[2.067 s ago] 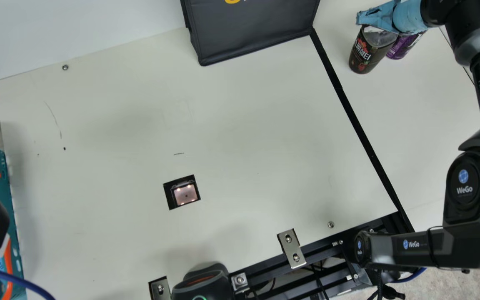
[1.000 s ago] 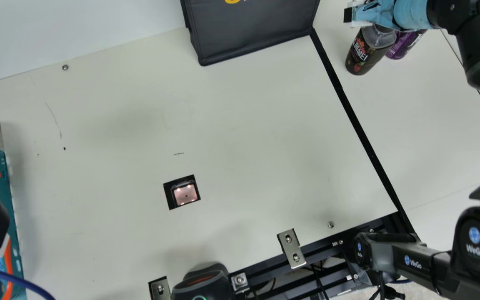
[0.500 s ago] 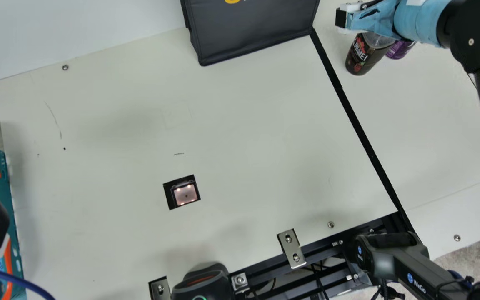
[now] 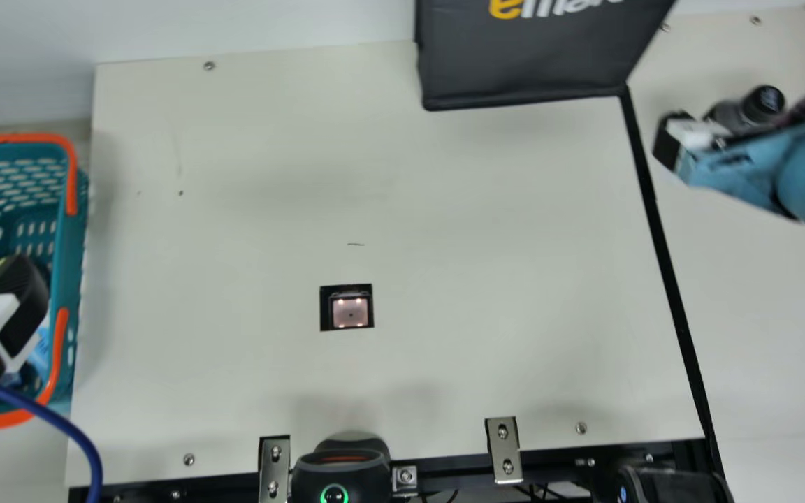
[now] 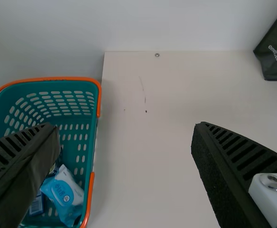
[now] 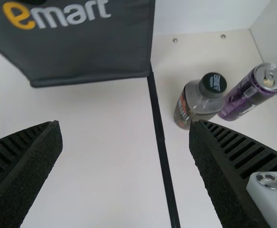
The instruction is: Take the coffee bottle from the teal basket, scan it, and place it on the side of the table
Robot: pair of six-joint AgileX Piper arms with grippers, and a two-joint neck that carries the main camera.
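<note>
We see a blue-white packet [image 5: 63,194] in the teal basket [image 5: 81,114], left; coffee bottle [image 6: 195,105] stands far right on desk [image 4: 780,335] beside purple can [image 6: 250,95]. Our left tool [image 4: 19,297], right tool [image 4: 685,147]: both spread.

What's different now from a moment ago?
The right end effector has drawn back from the black-capped plastic bottle toward the robot's side of the table, its fingers open and empty. The camera has turned too. The left end effector stays over the orange-handled teal plastic basket; the bottle stands beside the purple metal can as before.
</note>
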